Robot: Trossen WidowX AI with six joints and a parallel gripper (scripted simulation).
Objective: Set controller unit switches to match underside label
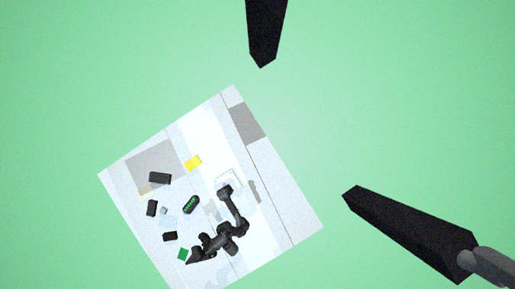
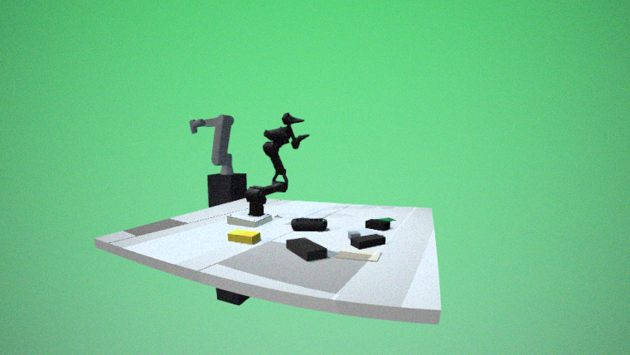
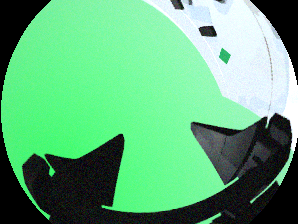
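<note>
Fingers on the gripper (image 1: 194,256) (image 2: 305,128) (image 3: 157,129) are spread pretty wide with nothing between them, and the whole thing is hanging well above the bench (image 1: 285,185) (image 2: 264,289) (image 3: 250,75). Going by the exterior view, the switch box (image 1: 190,201) (image 2: 308,224) is around the middle, right of the arm's white base plate (image 1: 231,170) (image 2: 231,222), and nothing's touching it. It's sitting switches up, with a row of green showing from the top, but it's way too small for me to read which ends are down. Label's out of sight too. Yellow block (image 1: 193,163) (image 2: 244,236) is near left, and the bigger black block (image 1: 159,177) (image 2: 306,249) is on the near side of the switch box, with a cream card (image 1: 146,194) (image 2: 372,255) just to its right. Over on the right there's a little grey cube (image 1: 163,210) (image 2: 354,234) beside a smaller black block (image 1: 151,207) (image 2: 368,240) (image 3: 177,4), then another black one farther back, close to a green card (image 1: 182,254) (image 2: 386,219) (image 3: 225,56).
</note>
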